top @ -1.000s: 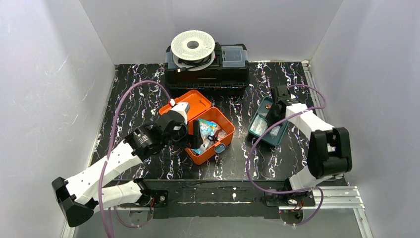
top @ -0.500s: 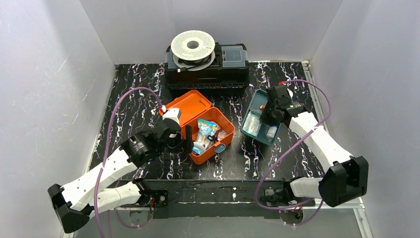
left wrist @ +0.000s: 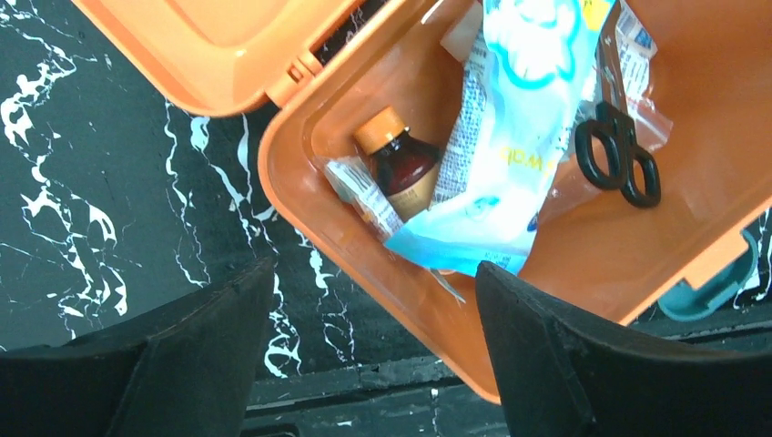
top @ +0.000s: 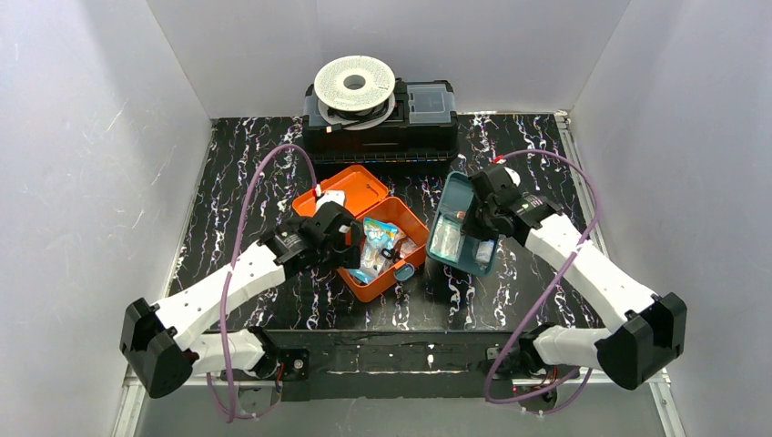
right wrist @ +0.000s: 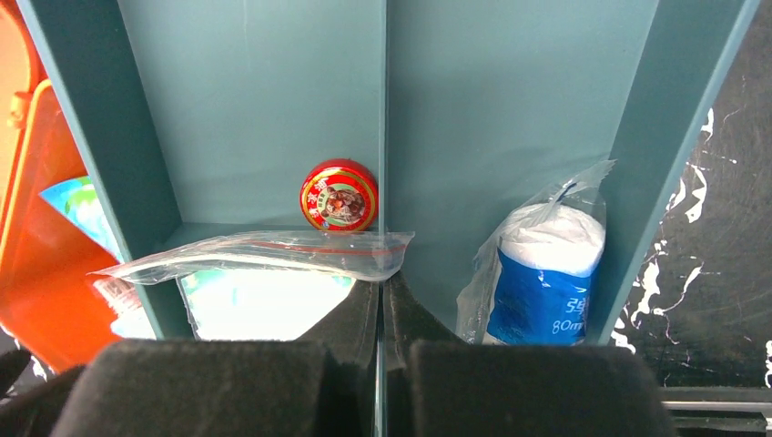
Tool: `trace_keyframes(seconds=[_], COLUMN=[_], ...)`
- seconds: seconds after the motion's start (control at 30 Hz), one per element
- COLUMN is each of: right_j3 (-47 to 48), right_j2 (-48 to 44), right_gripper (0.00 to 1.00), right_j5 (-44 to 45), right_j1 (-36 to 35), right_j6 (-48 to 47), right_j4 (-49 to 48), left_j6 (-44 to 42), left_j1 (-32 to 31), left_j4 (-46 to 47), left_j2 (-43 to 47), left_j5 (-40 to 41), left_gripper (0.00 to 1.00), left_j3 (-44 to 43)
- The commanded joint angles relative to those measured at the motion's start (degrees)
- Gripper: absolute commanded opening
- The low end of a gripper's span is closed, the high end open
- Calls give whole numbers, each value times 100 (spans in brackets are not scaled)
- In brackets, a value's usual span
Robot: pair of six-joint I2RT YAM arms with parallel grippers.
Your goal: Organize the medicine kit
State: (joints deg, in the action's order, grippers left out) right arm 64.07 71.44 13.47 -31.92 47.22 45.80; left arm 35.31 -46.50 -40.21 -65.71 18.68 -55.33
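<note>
The medicine kit (top: 375,288) sits open near the middle of the dark marbled surface (top: 246,173), its orange lid thrown back toward the far left. Its bottom already carries a loose layer of supplies: a small brown bottle (left wrist: 401,164) with an orange cap, a blue-and-white packet (left wrist: 510,155) lying across it, and black-handled scissors (left wrist: 619,150) toward the latch side. They lie jumbled rather than in rows.

The teal divided tray (top: 452,196) is out of the box, just beside its right side. It looks raised and tipped toward the kit. The right claw (right wrist: 382,300) is closed on the tray's middle divider, carrying it. The tray is partly loaded – a round red tin (right wrist: 339,195) and a clear zip bag (right wrist: 264,250) on one side of the divider, a bagged blue-and-white roll (right wrist: 546,273) on the other.

The left claw (left wrist: 373,273) is spread wide and grips nothing. It hovers over the near left corner of the box, its fingers either side of the rim.

By my reading the sorting is mostly done. What is left is to seat the tray in the box over the loose items, then lower the lid and latch it. The upright packet may foul the tray and might need pressing flat first.

At the back stands a black toolbox (top: 382,137) with a white spool (top: 355,85) on top, well apart from the work.
</note>
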Motion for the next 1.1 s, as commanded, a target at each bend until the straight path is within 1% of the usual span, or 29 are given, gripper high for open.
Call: trace_keyframes(seconds=[0.0,0.17,0.33,0.47,0.57,0.73,0.8,1.0,1.07], right_j3=[232,55,-57,105,326,612,697,835,875], right_j2=[-396,-561,-692,-663,-627,-691,-722,-787,-781], right_gripper=[1,1,1,1,1,1,1,1,1], right_j5=[238,253,134,12,-86,-449,-672,-1022,-1064], right_j1=[-190,-261,-269,-345,-382,-466,-528,-1043,-1311], right_j6=[131,133,97,-145,-467,-1172,-1519,-2526,-2838], right_j4=[87,100,15,77,262,443,509,630,632], left_j6=[-150,-127,-77,-105,-191,-364,-485,-934,-1131], left_j1=[255,350,349,349,351,351,345,349,346], left_j4=[63,47,50,44,24,-47,-62,-218,-238], left_j2=[-185,-412,-419,-417,-412,-395,-397,-410,-408], left_j5=[-53,-351,-447,-543,-594,-683,-763,-901,-1027], left_gripper=[78,69,60,48,37,25,18,0,0], left_j3=[-303,-214,16,105,136,115,89,-39,-89])
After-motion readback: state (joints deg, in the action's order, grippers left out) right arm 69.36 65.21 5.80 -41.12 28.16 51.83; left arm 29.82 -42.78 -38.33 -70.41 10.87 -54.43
